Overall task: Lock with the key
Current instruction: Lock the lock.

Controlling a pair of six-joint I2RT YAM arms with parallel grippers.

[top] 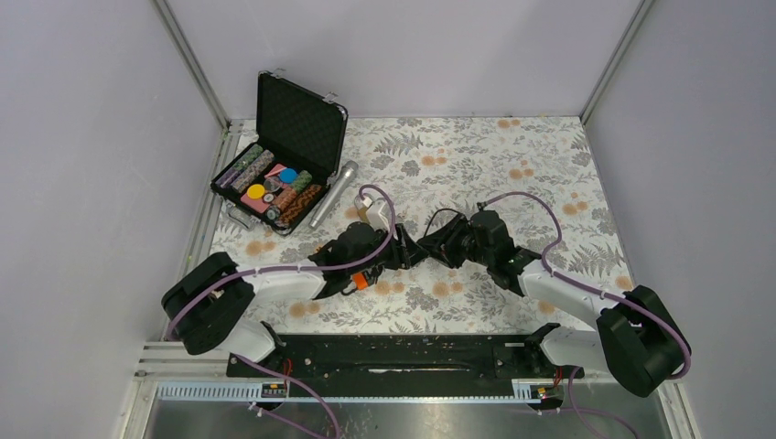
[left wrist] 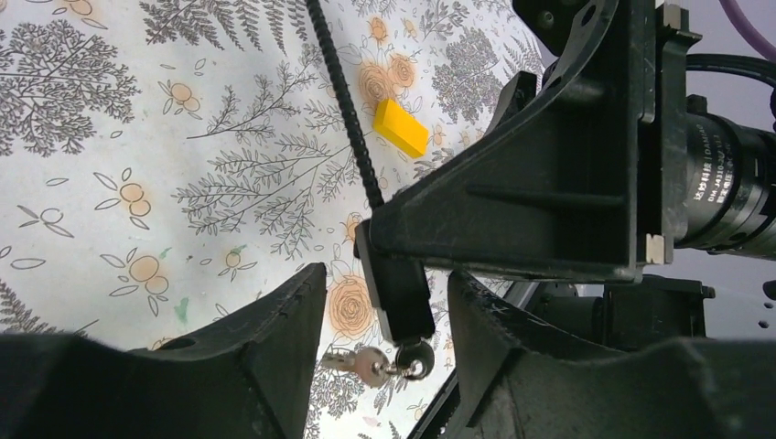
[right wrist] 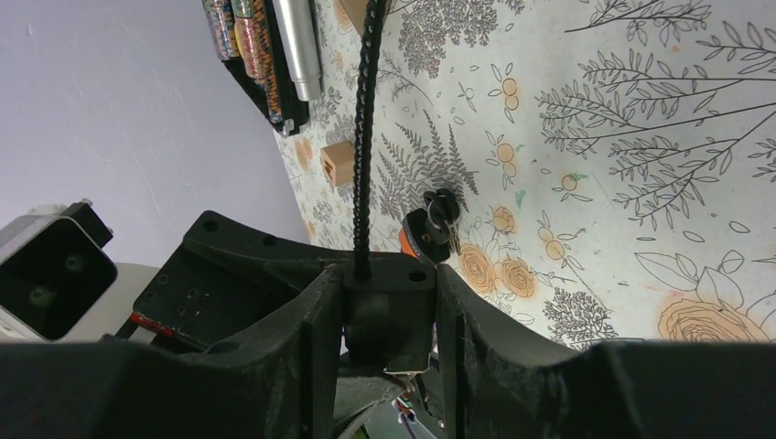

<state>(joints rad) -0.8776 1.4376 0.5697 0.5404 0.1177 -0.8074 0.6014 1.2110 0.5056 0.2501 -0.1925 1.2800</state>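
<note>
My right gripper (right wrist: 387, 274) is shut on the black lock body (right wrist: 389, 306), and the black braided cable (right wrist: 366, 137) runs up out of it. In the left wrist view the same lock body (left wrist: 403, 297) sits between the fingers of my open left gripper (left wrist: 386, 274), with gaps on both sides. A silver key (left wrist: 366, 364) on a ring lies just below it. In the right wrist view a separate bunch of keys lies by an orange and black piece (right wrist: 423, 236) on the table. From above, my left gripper (top: 401, 254) and right gripper (top: 430, 249) meet at mid-table.
An open black case of poker chips (top: 279, 165) stands at the back left, with a silver cylinder (top: 332, 194) beside it. A yellow block (left wrist: 401, 126) lies near the cable (left wrist: 348, 101). A tan block (right wrist: 339, 163) shows in the right wrist view.
</note>
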